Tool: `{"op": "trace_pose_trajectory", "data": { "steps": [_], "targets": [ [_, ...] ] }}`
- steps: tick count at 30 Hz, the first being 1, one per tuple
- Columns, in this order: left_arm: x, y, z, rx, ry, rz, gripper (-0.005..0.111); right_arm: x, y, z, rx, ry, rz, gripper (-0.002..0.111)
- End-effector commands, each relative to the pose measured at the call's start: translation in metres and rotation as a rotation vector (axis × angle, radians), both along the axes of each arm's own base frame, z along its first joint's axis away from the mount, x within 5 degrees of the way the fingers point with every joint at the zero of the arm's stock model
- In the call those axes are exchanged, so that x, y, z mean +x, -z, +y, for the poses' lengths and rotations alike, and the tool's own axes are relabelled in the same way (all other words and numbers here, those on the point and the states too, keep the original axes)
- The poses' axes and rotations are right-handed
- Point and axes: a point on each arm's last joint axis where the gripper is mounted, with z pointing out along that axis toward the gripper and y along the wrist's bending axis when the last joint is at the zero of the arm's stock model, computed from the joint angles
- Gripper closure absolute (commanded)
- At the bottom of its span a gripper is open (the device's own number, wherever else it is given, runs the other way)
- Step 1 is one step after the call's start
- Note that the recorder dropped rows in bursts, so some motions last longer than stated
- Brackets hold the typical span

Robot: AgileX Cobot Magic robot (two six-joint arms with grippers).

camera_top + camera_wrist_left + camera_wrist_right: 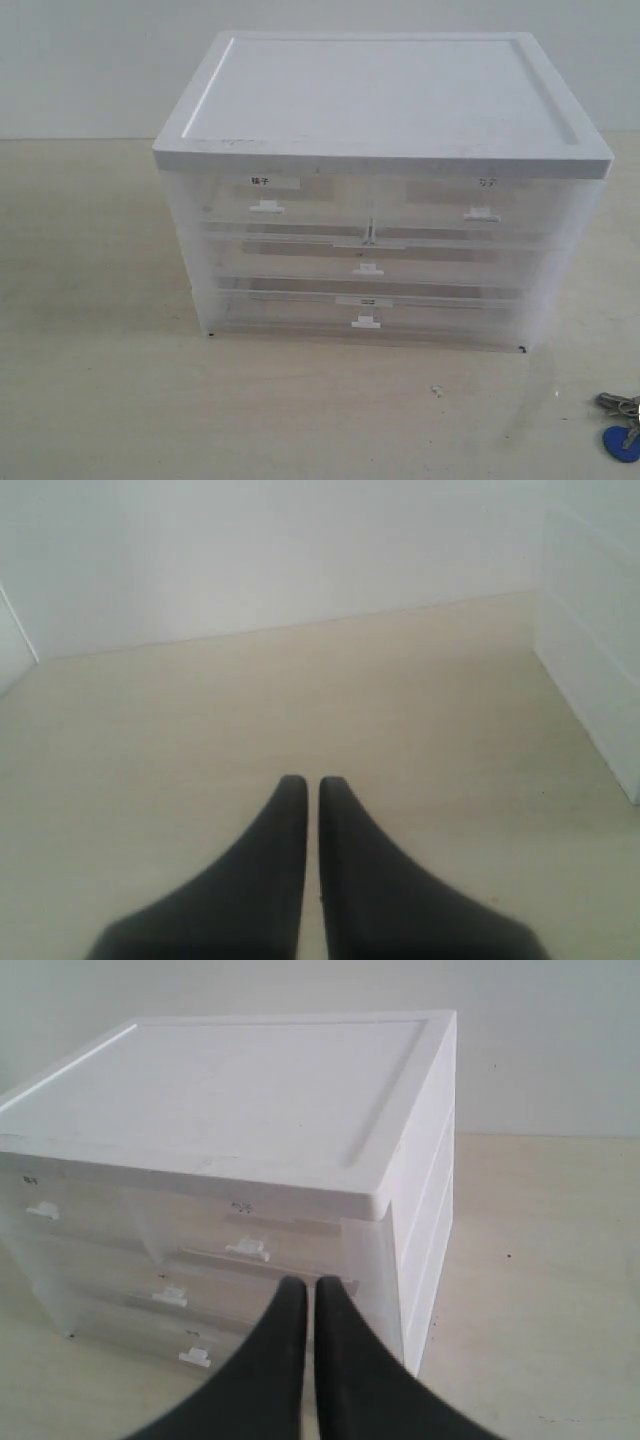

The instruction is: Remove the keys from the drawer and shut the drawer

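A white drawer cabinet (380,190) with clear drawer fronts stands mid-table; all its drawers look pushed in. The keys (622,425), silver with a blue tag, lie on the table at the lower right edge of the exterior view. Neither arm shows in that view. My left gripper (304,782) is shut with nothing in it, over bare table with the cabinet's white side (600,670) off to one side. Shut and empty too, my right gripper (301,1284) hangs in front of the cabinet (250,1110), near its right front corner.
A pale wall (100,60) runs behind the cabinet. Light wooden table (100,380) extends to the left and in front of the cabinet.
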Motion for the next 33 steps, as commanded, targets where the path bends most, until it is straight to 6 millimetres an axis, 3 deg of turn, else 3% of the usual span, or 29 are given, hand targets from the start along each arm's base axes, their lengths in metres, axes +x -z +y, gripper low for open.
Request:
{"op": "trace_pose_trajectory", "data": {
  "steps": [1,33],
  "targets": [
    [-0.0002,0.0014,0.0,-0.023,-0.006,0.003,0.102,-0.0002,-0.0016,-0.0009,0.008,0.005,-0.004,0.108],
    [-0.0002,0.0014,0.0,-0.023,-0.006,0.003,0.102,0.0004,-0.0006,-0.0044,-0.043,0.02,-0.04,0.108]
  ]
}}
